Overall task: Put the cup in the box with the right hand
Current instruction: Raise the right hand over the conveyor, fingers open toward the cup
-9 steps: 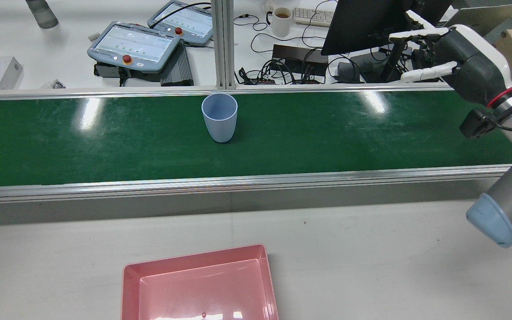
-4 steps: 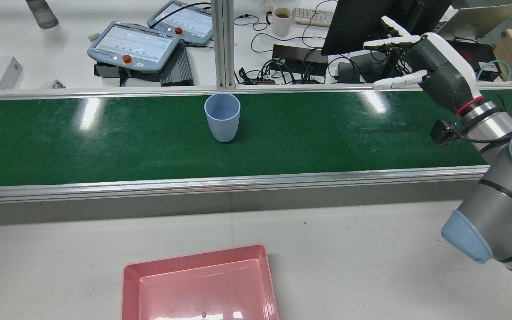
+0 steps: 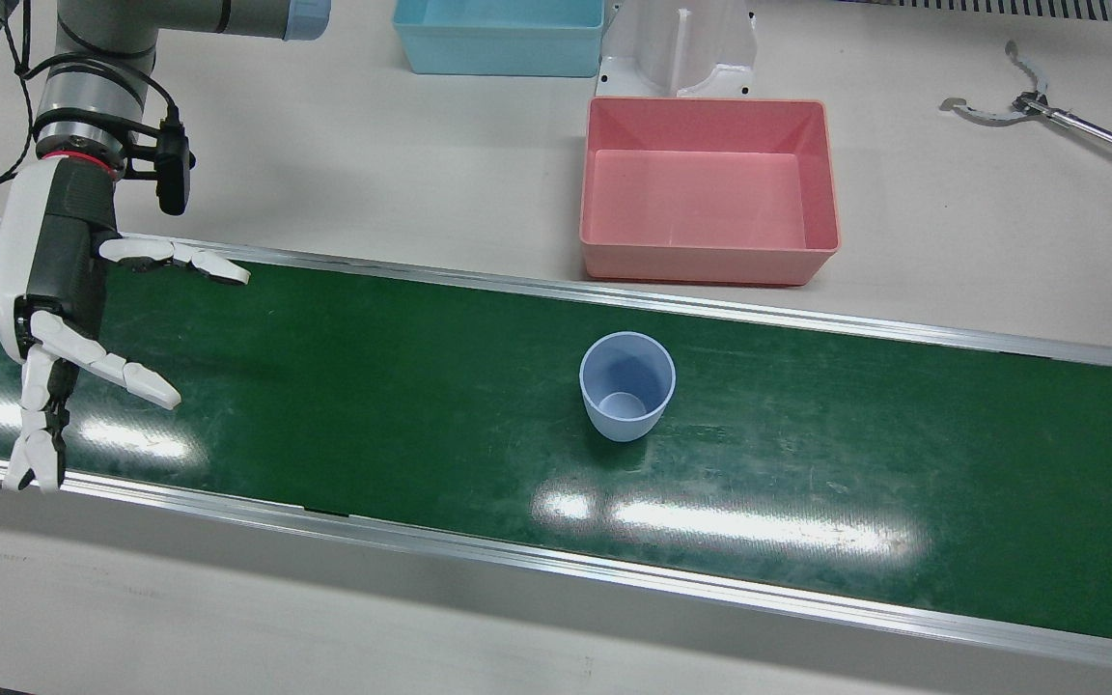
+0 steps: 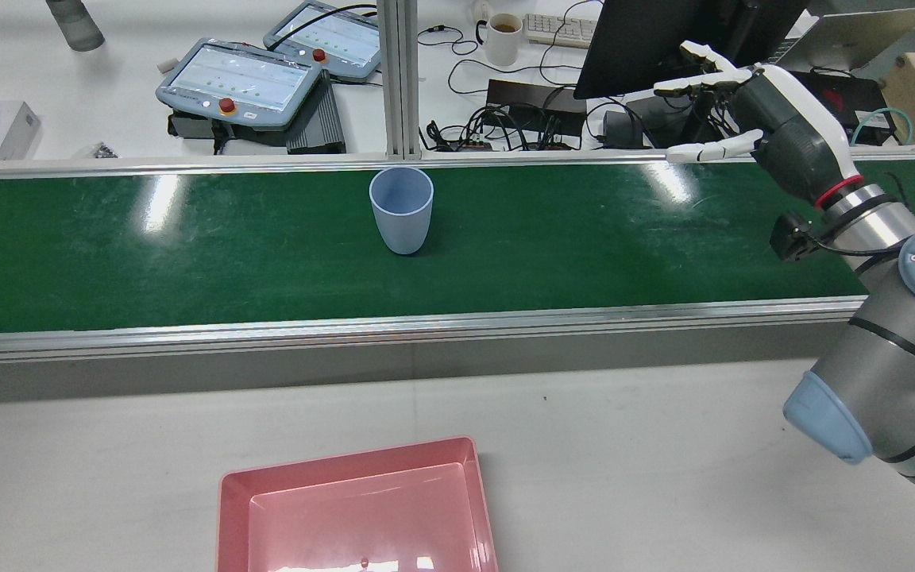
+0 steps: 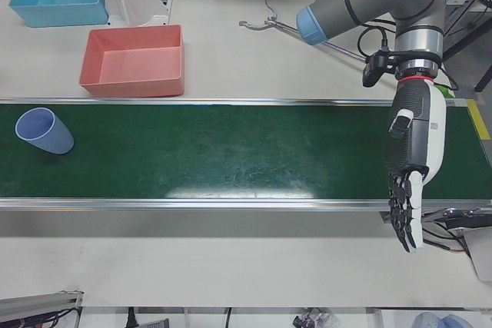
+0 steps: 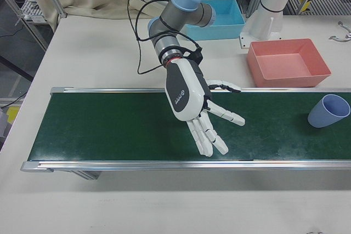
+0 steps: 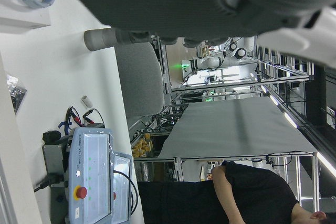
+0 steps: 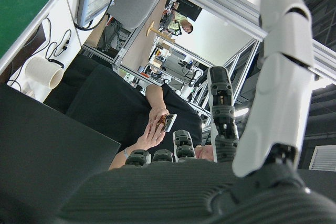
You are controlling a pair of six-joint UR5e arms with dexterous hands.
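Note:
A light blue cup (image 3: 626, 386) stands upright on the green belt (image 3: 373, 386), near its middle; it also shows as the cup (image 4: 401, 209) in the rear view. The pink box (image 3: 701, 263) sits on the table beside the belt, with nothing inside. My right hand (image 3: 54, 280) hovers over the belt's end, far from the cup, fingers spread and holding nothing. In the rear view the right hand (image 4: 783, 127) is at the right, palm turned toward the cup. My left hand (image 5: 415, 151) hangs at the belt's other end with fingers straight, holding nothing.
A blue box (image 3: 498, 39) and a white pedestal (image 3: 681, 48) stand behind the pink box. Metal tongs (image 3: 1029, 101) lie on the table. Beyond the belt are teach pendants (image 4: 239, 79), a mug (image 4: 503, 38), a monitor and cables. A person shows in the right hand view.
My right hand has moved slightly left along the belt toward the cup, and is still moving. The cup has drifted slightly to the right in the rear view.

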